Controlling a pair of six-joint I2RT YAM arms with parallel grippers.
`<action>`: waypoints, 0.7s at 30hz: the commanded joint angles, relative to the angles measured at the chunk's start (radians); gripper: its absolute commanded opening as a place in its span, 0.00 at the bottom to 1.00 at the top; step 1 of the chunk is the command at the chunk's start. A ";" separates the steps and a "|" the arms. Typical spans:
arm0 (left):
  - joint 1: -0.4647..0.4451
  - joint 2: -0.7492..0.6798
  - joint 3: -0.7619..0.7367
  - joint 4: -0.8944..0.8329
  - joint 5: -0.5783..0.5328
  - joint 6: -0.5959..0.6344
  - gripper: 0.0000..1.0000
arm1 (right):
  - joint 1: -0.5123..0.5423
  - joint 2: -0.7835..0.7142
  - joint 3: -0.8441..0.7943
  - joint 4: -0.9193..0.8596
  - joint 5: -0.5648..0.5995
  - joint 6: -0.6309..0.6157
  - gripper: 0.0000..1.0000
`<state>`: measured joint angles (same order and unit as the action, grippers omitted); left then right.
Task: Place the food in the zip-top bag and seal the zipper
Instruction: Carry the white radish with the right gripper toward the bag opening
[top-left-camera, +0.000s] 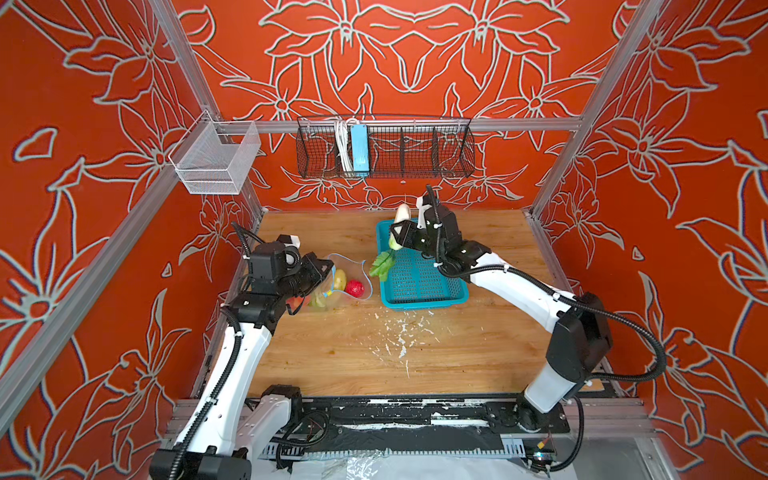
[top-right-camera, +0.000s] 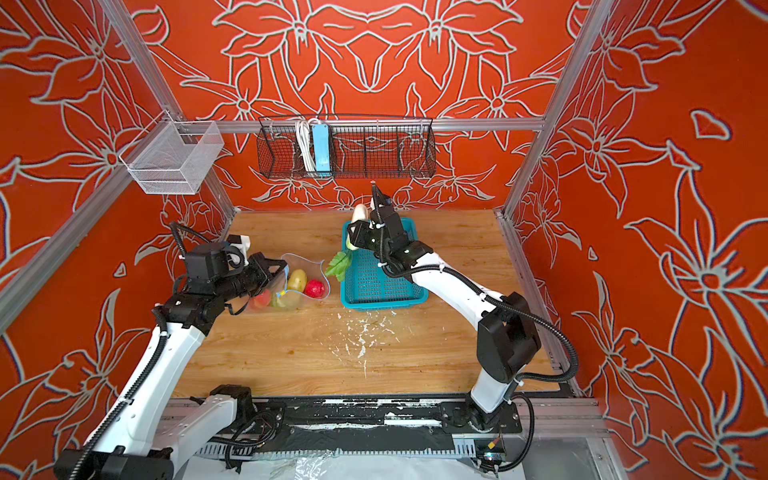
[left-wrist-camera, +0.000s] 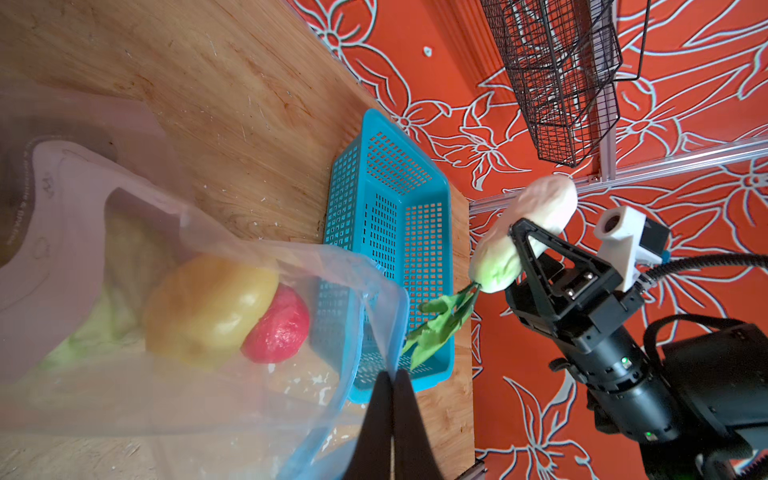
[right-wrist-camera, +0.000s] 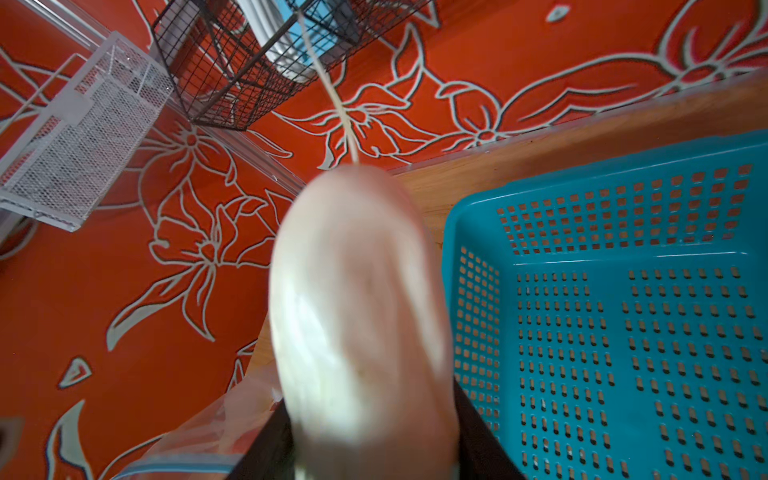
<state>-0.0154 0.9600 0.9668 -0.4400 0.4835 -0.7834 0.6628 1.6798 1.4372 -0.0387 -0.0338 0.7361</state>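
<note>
Pinching the rim of the clear zip-top bag (left-wrist-camera: 232, 395), the left gripper (top-left-camera: 331, 271) has its fingers pressed together on the plastic. The bag lies open-mouthed on the wooden table (top-left-camera: 332, 353), with a yellow potato (top-left-camera: 340, 279), red strawberry (top-left-camera: 354, 288) and green cabbage (top-left-camera: 319, 300) inside. The right gripper (top-left-camera: 397, 235) clamps a white leafy vegetable (top-left-camera: 402, 214) in the air over the teal basket (top-left-camera: 419, 278), at its edge nearest the bag.
</note>
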 joint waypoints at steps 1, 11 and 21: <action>-0.006 0.009 0.029 0.003 0.018 0.001 0.00 | 0.025 -0.046 0.026 0.045 0.042 -0.007 0.17; -0.007 0.007 0.032 0.010 0.021 -0.007 0.00 | 0.097 -0.034 0.070 0.068 0.089 -0.059 0.15; -0.007 0.002 0.035 0.010 0.030 -0.008 0.00 | 0.182 0.033 0.140 0.083 0.160 -0.151 0.14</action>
<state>-0.0154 0.9672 0.9684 -0.4393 0.4976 -0.7872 0.8257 1.6939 1.5406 0.0265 0.0727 0.6331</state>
